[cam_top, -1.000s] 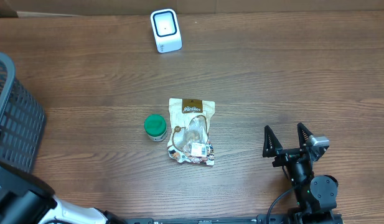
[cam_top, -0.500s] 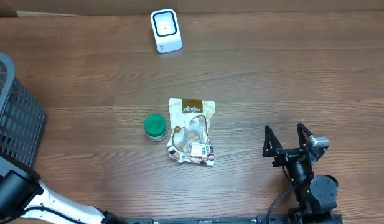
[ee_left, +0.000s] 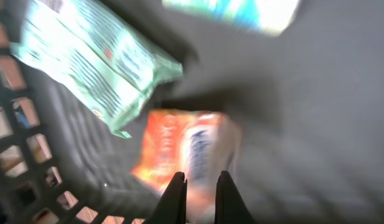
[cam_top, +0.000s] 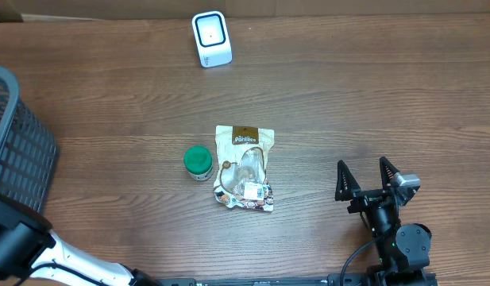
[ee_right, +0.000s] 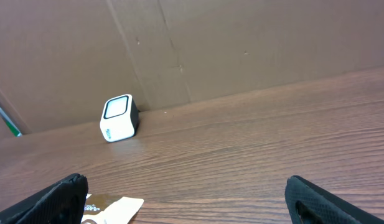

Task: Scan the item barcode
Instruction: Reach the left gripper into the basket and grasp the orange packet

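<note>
The left claw (ee_left: 200,177) is being worked inside the dark mesh basket (cam_top: 22,151) at the left edge of the overhead frame, so only part of its arm is being shown there, at the lower left corner. In the left wrist view its two fingers are being held shut near the bottom centre above the lower edge of an orange packet (ee_left: 163,149). The picture is blurred, so this is being judged rather than plainly read. Nothing appears to be pinched between the fingers.

A mint-green packet (ee_left: 92,62) is lying in the upper left of that view, a little apart from the orange one.

The scanner (cam_top: 211,38) is being kept upright at the top centre of the overhead frame, well apart from the basket. Its pale window is being turned toward the arms, so that a barcode can be presented to it.

A snack pouch (cam_top: 245,168) and a green-capped jar (cam_top: 198,162) are lying just beside each other at the middle of the worktop (cam_top: 387,87).

The right claw (cam_top: 360,165) is being held spread wide and empty at the lower right, clear of everything, presumably waiting to take its turn.

The scan itself is not yet being attempted.
</note>
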